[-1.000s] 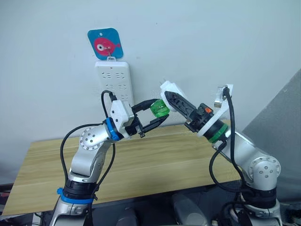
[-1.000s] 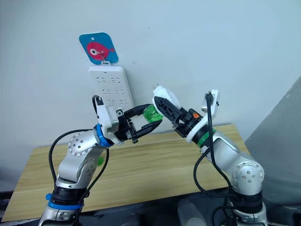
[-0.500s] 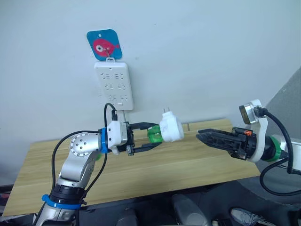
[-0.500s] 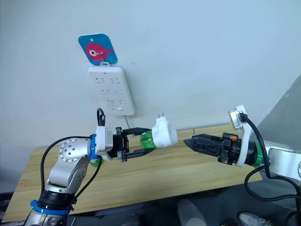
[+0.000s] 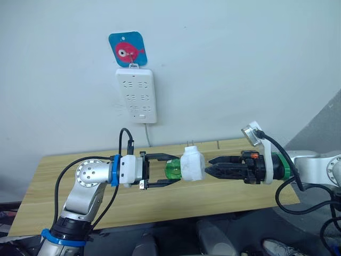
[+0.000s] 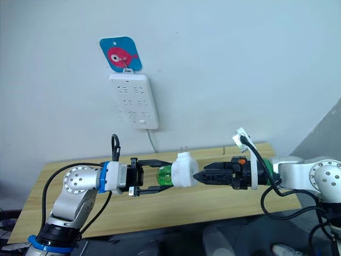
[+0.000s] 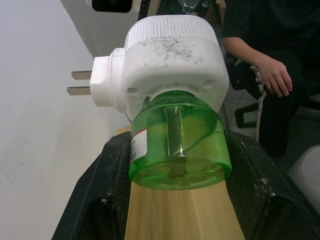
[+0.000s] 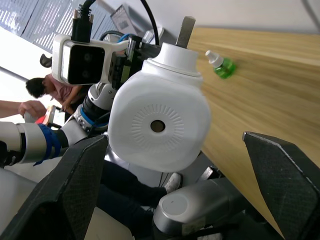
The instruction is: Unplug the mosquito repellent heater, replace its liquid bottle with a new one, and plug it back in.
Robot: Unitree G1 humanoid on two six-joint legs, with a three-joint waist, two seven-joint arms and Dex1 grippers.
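L gripper (image 5: 169, 172) clamps green bottle (image 5: 172, 170) w/ heater (image 5: 192, 164) attached over table (image 5: 64, 189); R gripper (image 5: 209, 167) open, fingers just short of heater.

One heater (image 5: 192, 164), one green bottle (image 5: 172, 169) screwed into it, a second small green bottle (image 8: 220, 64) standing on one table (image 5: 224, 186). One power strip (image 5: 137, 95), one fish tag (image 5: 128, 49). Two grippers: left (image 5: 169, 170), right (image 5: 210, 166).
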